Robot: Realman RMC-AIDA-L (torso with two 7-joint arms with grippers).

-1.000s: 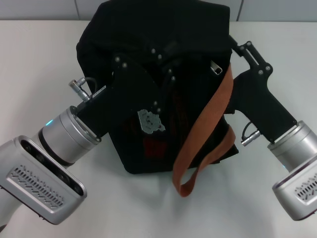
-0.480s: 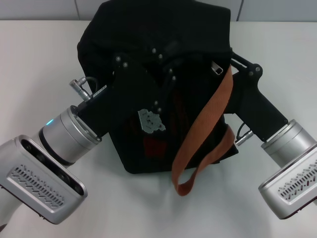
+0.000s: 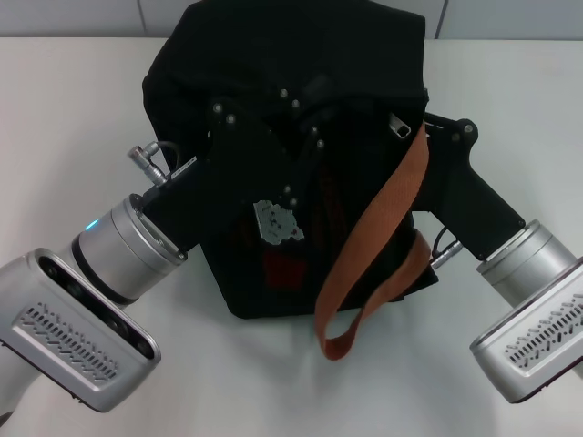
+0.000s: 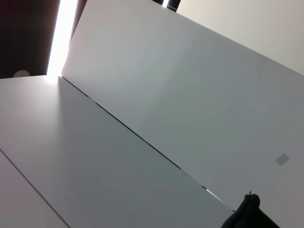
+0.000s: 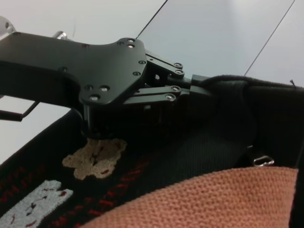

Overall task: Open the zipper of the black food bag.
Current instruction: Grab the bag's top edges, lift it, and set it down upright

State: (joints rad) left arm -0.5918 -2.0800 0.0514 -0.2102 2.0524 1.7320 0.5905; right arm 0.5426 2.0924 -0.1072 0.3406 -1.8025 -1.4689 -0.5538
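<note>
The black food bag (image 3: 273, 45) stands mid-table, its bear print (image 3: 277, 221) and red lettering facing up toward me. The zipper's silver pull tab (image 3: 398, 125) lies near the bag's right top corner, beside an orange-brown strap (image 3: 383, 218). My left gripper (image 3: 319, 114) reaches across the bag's front. In the right wrist view this left gripper (image 5: 197, 85) is shut on the bag's top edge, with the pull tab (image 5: 262, 161) a little apart from it. My right gripper (image 3: 428, 123) sits against the bag's right side, just right of the tab, its tip hidden by bag and strap.
The white table (image 3: 73, 100) surrounds the bag. The strap's loop (image 3: 339, 341) hangs over the bag's front onto the table. Grey wall panels (image 4: 180, 95) fill the left wrist view.
My right gripper has moved left and slightly down, and its open fingers are now closing at the bag's right corner near the pull tab. The left arm and the bag have stayed put.
</note>
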